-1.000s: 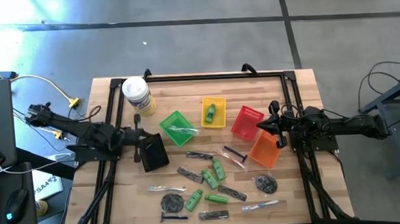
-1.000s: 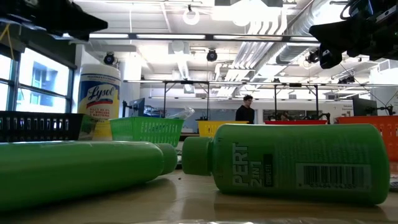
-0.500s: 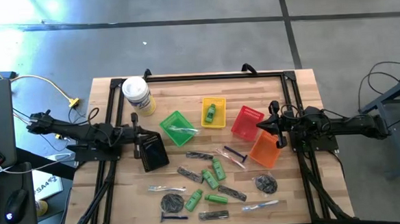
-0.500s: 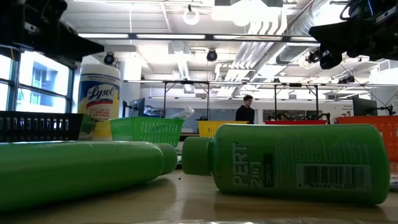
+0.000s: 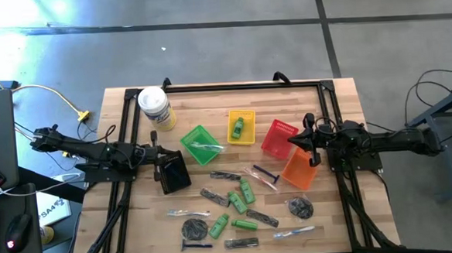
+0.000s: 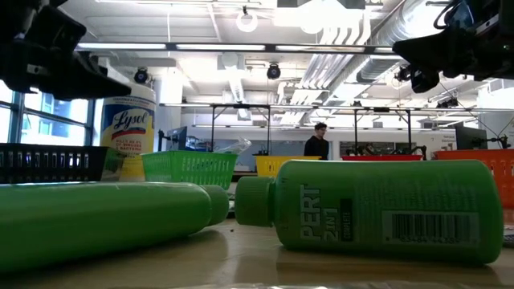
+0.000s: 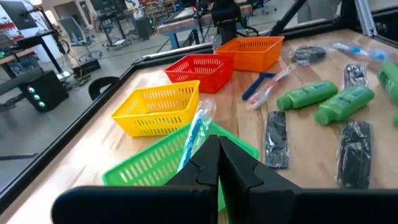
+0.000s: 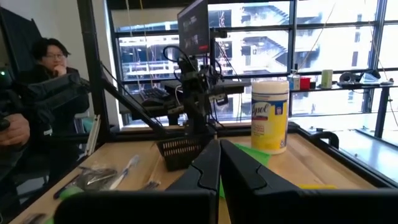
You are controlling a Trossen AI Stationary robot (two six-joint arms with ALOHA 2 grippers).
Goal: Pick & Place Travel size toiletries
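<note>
The left end effector (image 5: pixel 159 153) hangs over the left side of the pale wooden table (image 5: pixel 341 105), just beside the small black mesh basket (image 5: pixel 173 174), with its two dark fingers pressed together and nothing between them. The right end effector (image 5: pixel 298 140) waits over the right side, at the small red mesh basket (image 5: pixel 278 137) and the small orange mesh basket (image 5: pixel 298 171), its fingers likewise closed on nothing. Most of the travel size toiletries lie loose on the near half of the table: small bright green plastic bottles (image 5: pixel 238 202), dark slim pieces in clear wrap (image 5: pixel 214 196), a round dark grey disc (image 5: pixel 300 207) near the orange basket, another disc (image 5: pixel 194 228) farther left, and a razor with a blue handle (image 5: pixel 264 173) between the bottles and the red basket. One green bottle (image 5: pixel 238 126) already lies inside the small yellow mesh basket (image 5: pixel 240 115), and a clear-wrapped slim piece (image 5: pixel 204 147) rests in the small green mesh basket (image 5: pixel 194 136). A tall yellow wipes canister with a white lid (image 5: pixel 154 107) stands at the far left corner of the table. In the low view two green bottles (image 6: pixel 385 209) lie on their sides close to the camera. The right wrist view shows a seated person (image 8: pixel 48 59) beyond the table.
</note>
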